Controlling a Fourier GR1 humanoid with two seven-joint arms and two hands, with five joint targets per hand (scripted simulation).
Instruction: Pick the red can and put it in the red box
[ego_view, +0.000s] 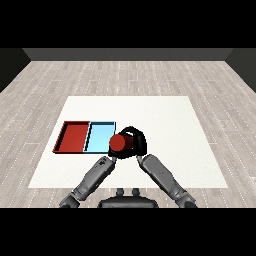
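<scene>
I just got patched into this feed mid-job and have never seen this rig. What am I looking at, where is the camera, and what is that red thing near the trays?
You are looking down from the robot's head, forward across a white table. The two grey forearms coming in from the lower corners are the robot's own. Its right hand, black, is curled round a red can and holds it tipped on its side, its round end toward the camera, at the light blue tray's right edge. The left hand sits lower, just below the can; its fingers are too hard to make out. Left of the blue tray, touching it, lies the red tray, where the can belongs. The can is not there yet.
</scene>
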